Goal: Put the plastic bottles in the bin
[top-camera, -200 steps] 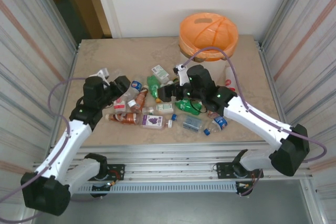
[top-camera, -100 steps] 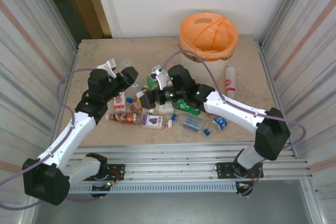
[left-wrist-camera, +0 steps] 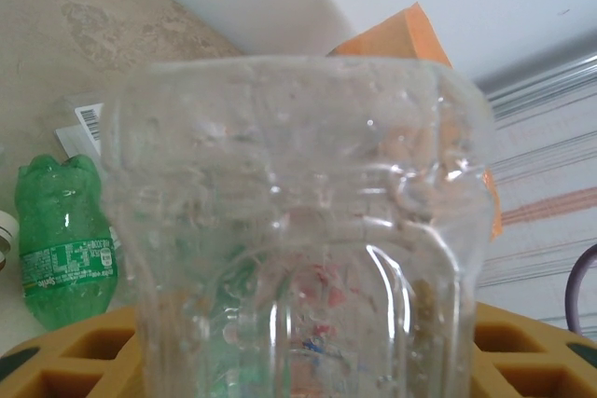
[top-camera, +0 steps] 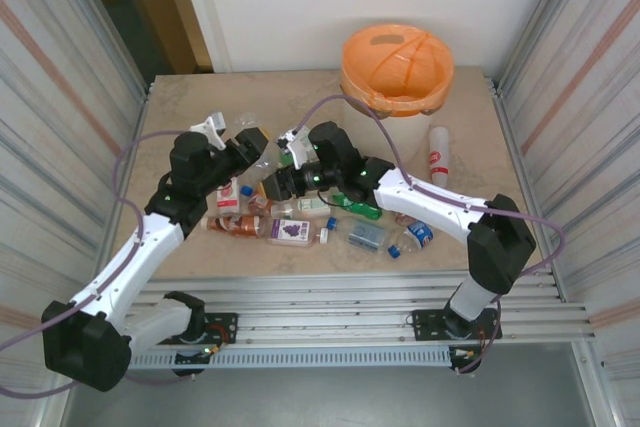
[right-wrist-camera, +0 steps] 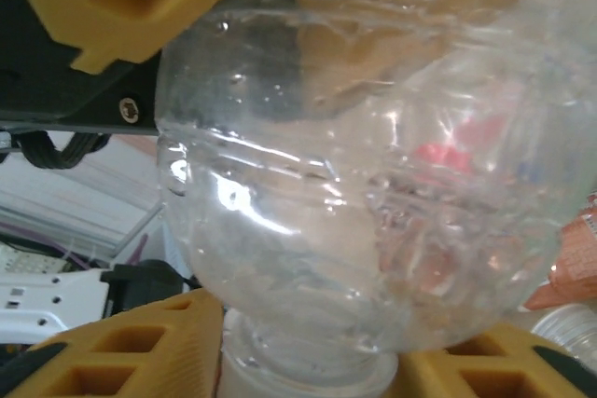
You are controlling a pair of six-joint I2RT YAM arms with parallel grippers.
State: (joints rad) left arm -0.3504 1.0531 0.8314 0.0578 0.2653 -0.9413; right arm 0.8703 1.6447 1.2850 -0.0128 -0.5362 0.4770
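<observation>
A clear crushed bottle (top-camera: pixel 264 161) hangs above the table between both grippers. My left gripper (top-camera: pixel 250 145) is shut on its body, and that body (left-wrist-camera: pixel 298 230) blocks most of the left wrist view between the yellow fingers (left-wrist-camera: pixel 65 361). My right gripper (top-camera: pixel 274 185) meets it from the right, its fingers (right-wrist-camera: pixel 103 351) closing round the white-capped neck of the bottle (right-wrist-camera: pixel 354 184). Several more bottles lie in a heap mid-table, among them a green one (top-camera: pixel 358 207) and a purple-labelled one (top-camera: pixel 292 231). The orange-lined bin (top-camera: pixel 395 97) stands at the back right.
A white and red bottle (top-camera: pixel 437 152) lies alone right of the bin. A blue-capped bottle (top-camera: pixel 415 234) and a brown one (top-camera: pixel 235 225) lie near the front edge. Metal walls close in both sides. A green bottle (left-wrist-camera: pixel 61 249) lies below the right wrist.
My left gripper has lifted the clear bottle up and rightward. My right arm has swung left from the heap and is closing on the bottle's neck.
</observation>
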